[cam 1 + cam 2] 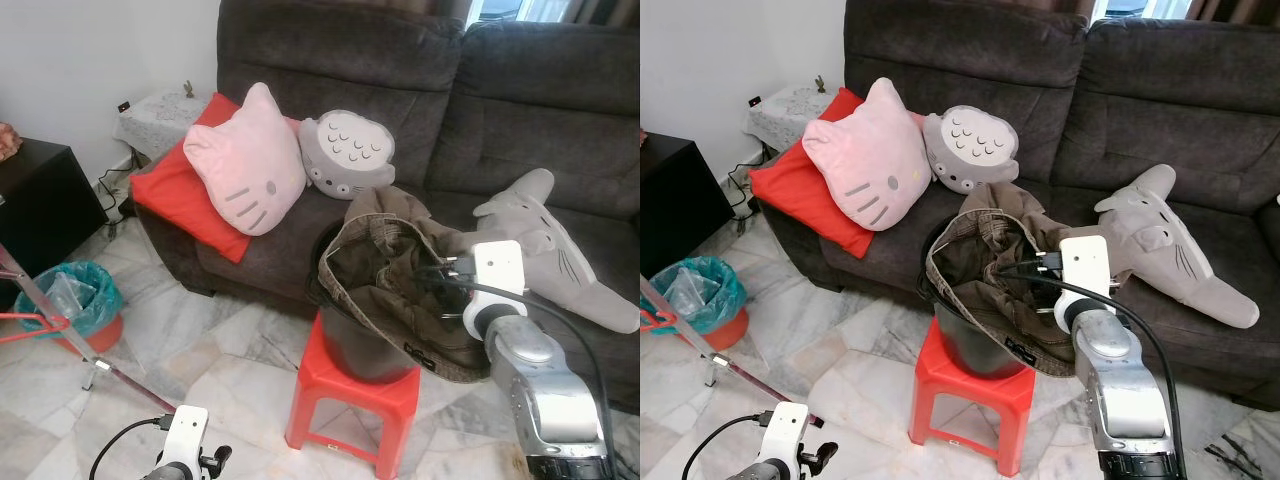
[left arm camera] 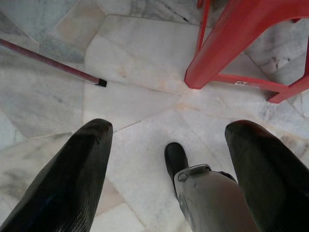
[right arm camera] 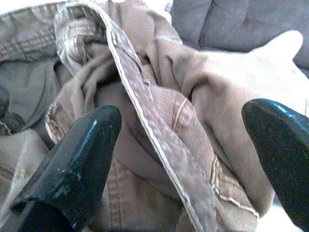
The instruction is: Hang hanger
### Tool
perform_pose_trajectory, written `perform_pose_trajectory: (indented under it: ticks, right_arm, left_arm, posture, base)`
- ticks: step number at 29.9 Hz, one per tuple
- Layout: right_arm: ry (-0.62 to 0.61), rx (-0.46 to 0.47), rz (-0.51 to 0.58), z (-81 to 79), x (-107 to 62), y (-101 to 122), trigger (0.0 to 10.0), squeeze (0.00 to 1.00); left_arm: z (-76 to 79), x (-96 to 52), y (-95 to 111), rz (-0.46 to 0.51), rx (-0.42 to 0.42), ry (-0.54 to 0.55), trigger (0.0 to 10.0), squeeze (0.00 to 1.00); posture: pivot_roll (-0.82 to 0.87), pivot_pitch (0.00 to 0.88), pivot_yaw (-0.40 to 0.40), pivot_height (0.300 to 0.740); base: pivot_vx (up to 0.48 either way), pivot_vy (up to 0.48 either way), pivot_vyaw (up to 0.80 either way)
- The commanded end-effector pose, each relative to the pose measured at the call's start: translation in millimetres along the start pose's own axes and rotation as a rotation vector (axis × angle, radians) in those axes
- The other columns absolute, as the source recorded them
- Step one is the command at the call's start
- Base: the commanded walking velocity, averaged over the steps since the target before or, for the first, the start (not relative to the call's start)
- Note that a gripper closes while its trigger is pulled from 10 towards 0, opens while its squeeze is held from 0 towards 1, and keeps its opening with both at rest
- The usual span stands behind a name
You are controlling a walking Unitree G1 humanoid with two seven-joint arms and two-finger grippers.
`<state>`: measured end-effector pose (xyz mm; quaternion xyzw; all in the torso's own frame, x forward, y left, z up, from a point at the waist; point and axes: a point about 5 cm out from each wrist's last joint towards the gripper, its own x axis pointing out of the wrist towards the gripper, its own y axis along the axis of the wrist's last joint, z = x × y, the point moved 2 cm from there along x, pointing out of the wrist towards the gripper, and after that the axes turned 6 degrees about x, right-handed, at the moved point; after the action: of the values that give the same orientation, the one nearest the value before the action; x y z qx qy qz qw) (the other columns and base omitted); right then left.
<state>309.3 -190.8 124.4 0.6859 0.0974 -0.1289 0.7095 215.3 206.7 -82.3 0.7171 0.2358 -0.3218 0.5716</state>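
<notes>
Both head views look forward and down from standing height at a dark sofa point(image 1: 420, 90) across the upper frame and a red stool point(image 1: 352, 395) at lower centre, the right eye shifted slightly sideways. The left wrist view points down at the marble floor point(image 2: 135, 63), close, sharing that stool's leg at upper right. The right wrist view looks from very near at brown trousers point(image 3: 164, 125).

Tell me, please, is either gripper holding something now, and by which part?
Nothing is held. The right gripper is open just above the brown trousers' waistband; the left gripper is open over the floor.
</notes>
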Motion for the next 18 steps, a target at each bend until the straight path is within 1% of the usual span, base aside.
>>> perform_pose_trajectory:
  ticks: [1, 6, 11, 15, 18]
  right_arm:
    - [-0.006, 0.006, -0.034, 0.6, 0.9, -6.8, 10.0, 0.00]
    - [-0.001, 0.007, -0.029, -3.0, 2.2, -4.6, 10.0, 0.00]
    - [-0.007, -0.046, -0.017, -4.6, 3.8, -3.1, 10.0, 0.00]
    - [-0.006, -0.026, -0.032, -7.1, 4.3, -6.1, 10.0, 0.00]
    - [-0.055, -0.004, -0.040, 0.1, 4.4, -9.5, 10.0, 0.00]
  left_arm:
    - [0.2, -0.4, -2.8, -0.016, 0.000, -0.007, 10.0, 0.00]
    - [1.4, -0.2, -2.9, -0.018, 0.001, -0.014, 10.0, 0.00]
    - [2.0, 0.0, -2.6, -0.018, 0.002, -0.015, 10.0, 0.00]
    - [2.4, 0.2, -2.1, -0.017, 0.001, -0.017, 10.0, 0.00]
    - [2.5, 0.2, -2.2, -0.018, 0.000, -0.017, 10.0, 0.00]
  posture:
    - [-0.01, 0.000, 0.002, 0.740]
    - [-0.02, 0.000, 0.004, 0.740]
    - [-0.02, 0.000, 0.005, 0.740]
    - [-0.01, 0.000, 0.006, 0.740]
    - [-0.01, 0.000, 0.005, 0.740]
  base:
    - [0.000, 0.000, 0.00]
    - [0.000, 0.000, 0.00]
    - [0.000, 0.000, 0.00]
    - [0.000, 0.000, 0.00]
    - [0.000, 0.000, 0.00]
